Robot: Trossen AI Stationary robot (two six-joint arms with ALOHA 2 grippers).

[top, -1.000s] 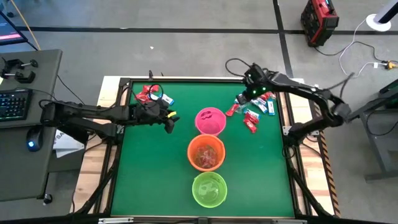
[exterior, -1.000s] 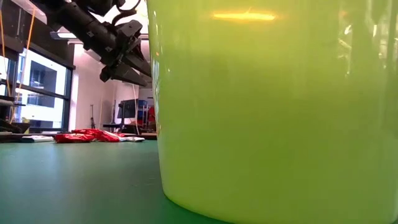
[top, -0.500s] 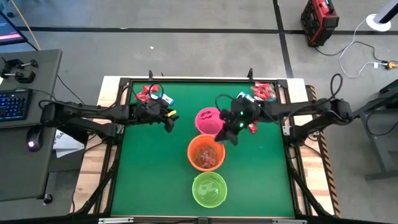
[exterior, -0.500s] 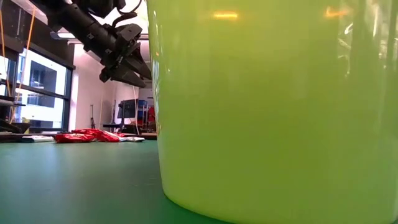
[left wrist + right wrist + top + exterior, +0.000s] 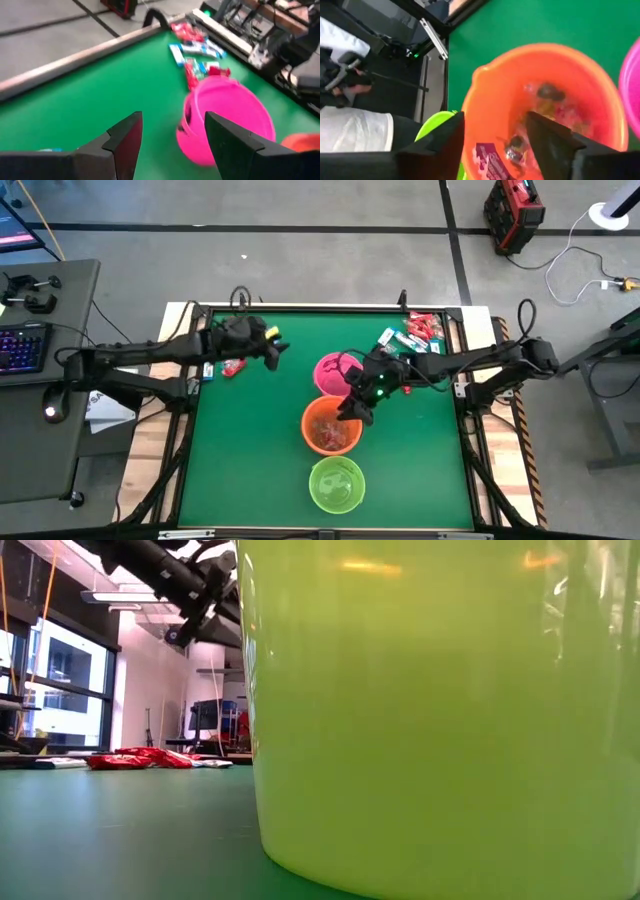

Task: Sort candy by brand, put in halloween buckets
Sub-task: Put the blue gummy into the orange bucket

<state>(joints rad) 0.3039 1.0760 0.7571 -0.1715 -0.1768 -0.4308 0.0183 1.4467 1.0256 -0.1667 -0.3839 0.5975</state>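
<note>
Right hand (image 5: 350, 408) is held directly over the orange bucket (image 5: 331, 426), at its rim on the side facing the pink bucket (image 5: 338, 374). Its fingers (image 5: 550, 135) are seen spread apart with nothing between them, and wrapped sweets (image 5: 492, 159) lie on the bucket floor straight below. The drop here is judged done, so the next pick is what matters.

Measured from the orange bucket, the nearer unsorted candy (image 5: 412, 335) is scattered beyond the pink bucket, toward the far right corner of the worktop (image 5: 250, 460). That pile lies back along the right arm's own reach, so the right hand is judged the nearer one for it. The packets lie flat; their long axes cannot be told.

Left hand (image 5: 272, 350) is held wide and empty on the other side of the pink bucket. A red packet (image 5: 233, 366) lies just beside it, nearer the far left corner. The green bucket (image 5: 337, 483) stands past the orange one, in line with the pink.
</note>
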